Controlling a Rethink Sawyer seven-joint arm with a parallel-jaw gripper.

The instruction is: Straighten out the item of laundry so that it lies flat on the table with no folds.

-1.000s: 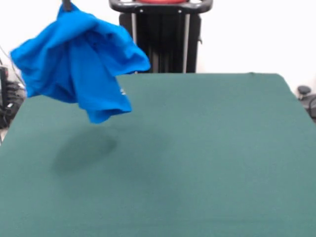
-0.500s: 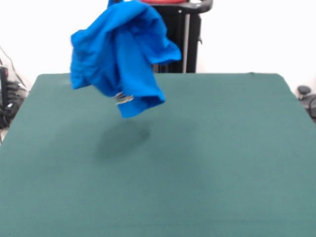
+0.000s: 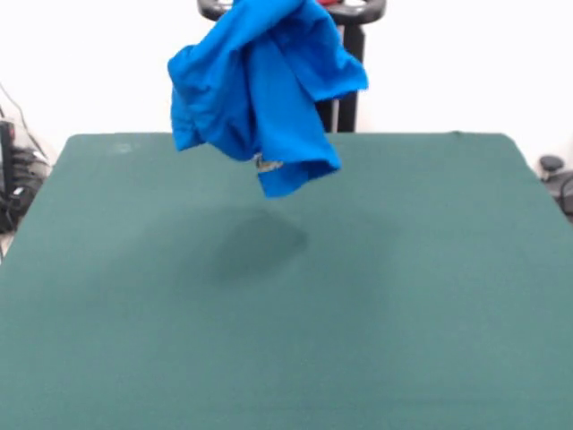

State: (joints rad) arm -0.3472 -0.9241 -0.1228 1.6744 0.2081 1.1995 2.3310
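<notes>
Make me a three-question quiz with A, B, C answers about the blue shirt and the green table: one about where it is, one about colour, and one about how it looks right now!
1. Where is the shirt?
A. Hanging in the air above the table
B. Lying flat on the table
C. On the floor

2. What colour is the tabletop?
A. Red
B. Dark green
C. White

3. What shape is the shirt in?
A. Spread smooth and flat
B. Folded in a neat square
C. Bunched and dangling in folds

Answers:
1. A, as its shadow falls on the cloth below it, apart from the shirt.
2. B, as the whole top is dark green.
3. C, as the fabric hangs crumpled, with layers overlapping.
</notes>
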